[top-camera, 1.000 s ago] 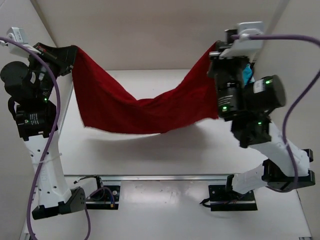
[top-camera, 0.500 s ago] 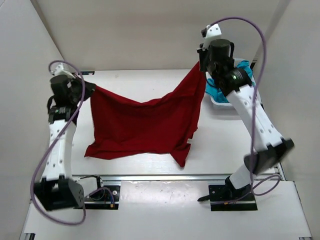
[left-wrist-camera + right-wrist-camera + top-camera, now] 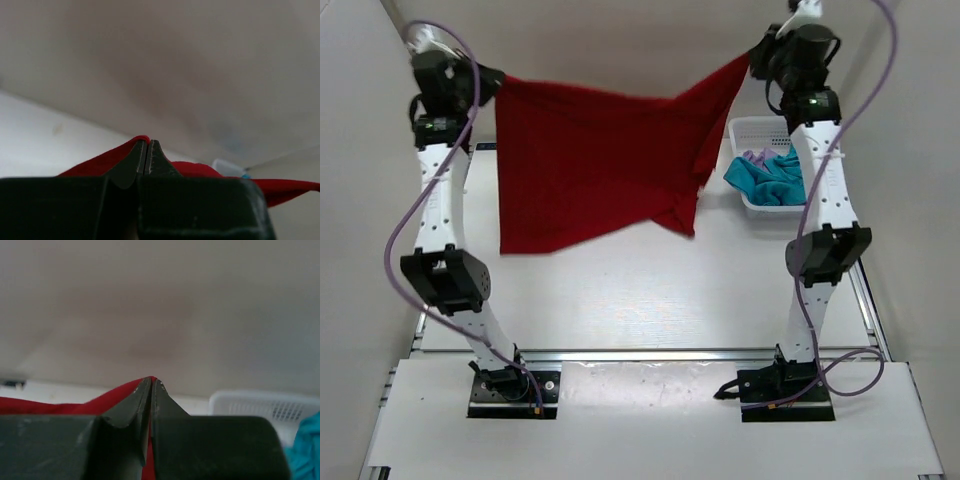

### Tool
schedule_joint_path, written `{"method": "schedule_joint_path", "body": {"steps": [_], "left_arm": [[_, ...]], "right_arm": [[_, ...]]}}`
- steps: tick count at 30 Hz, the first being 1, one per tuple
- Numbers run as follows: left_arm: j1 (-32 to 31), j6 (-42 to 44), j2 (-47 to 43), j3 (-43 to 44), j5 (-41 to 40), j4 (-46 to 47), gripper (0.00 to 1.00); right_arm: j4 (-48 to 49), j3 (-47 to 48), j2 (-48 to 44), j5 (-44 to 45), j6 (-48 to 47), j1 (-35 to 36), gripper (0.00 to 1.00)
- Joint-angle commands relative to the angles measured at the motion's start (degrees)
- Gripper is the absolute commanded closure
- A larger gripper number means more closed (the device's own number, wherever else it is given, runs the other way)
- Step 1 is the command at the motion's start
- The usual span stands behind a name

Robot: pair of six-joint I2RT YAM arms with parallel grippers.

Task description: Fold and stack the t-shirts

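The top external camera sits above and behind the arm bases, looking down and forward over the whole table (image 3: pixel 620 290) from a distance. The left wrist camera sights along the left gripper (image 3: pixel 148 143) and the right wrist camera along the right gripper (image 3: pixel 152 381), both at close range (near-level, toward the back wall (image 3: pixel 620 40)). All three views share the red t-shirt (image 3: pixel 590 160). The top and right wrist views also share the white basket (image 3: pixel 767 204).
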Motion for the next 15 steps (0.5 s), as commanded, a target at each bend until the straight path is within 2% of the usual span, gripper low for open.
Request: {"method": "schedule_joint_path", "body": {"steps": [1,4,6,10,12,14,15], "left_arm": [[3.61,-2.56,-6.12,4.71,-0.69,5.30,1.00],[6.35,-3.62,-5.78,7.15,0.71,5.93,1.00],[7.66,-3.80,-5.86,6.38,1.33,6.62,1.00],[9.07,-4.06,-9.46,-0.11,1.86,8.91,1.00],[8.64,-1.53,-12.96,-5.47,0.37,9.26,1.00],[7.15,0.93,-18.68,-17.55,-2.62,10.75,1.00],[6.45,2.25,-23.48,-25.80,-4.54,12.50,1.00]], "right_arm": [[18.13,2.73,-11.28,-1.28,0.66,0.88,1.00],[16.30,3.79,-12.33,-3.04,0.83,0.09,1.00],[14.45,-0.14,-13.65,-1.73,-0.47,0.78,1.00],[7.69,-3.42,-15.15,1.26,-4.17,3.33,1.00],[1.73,-5.68,-17.08,4.67,-6.79,4.38,1.00],[-0.32,-14.98,-23.81,10.90,-8.30,7.02,1.00],[2.90,-27.11,-26.73,13.54,-8.39,8.68,1.00]]}}
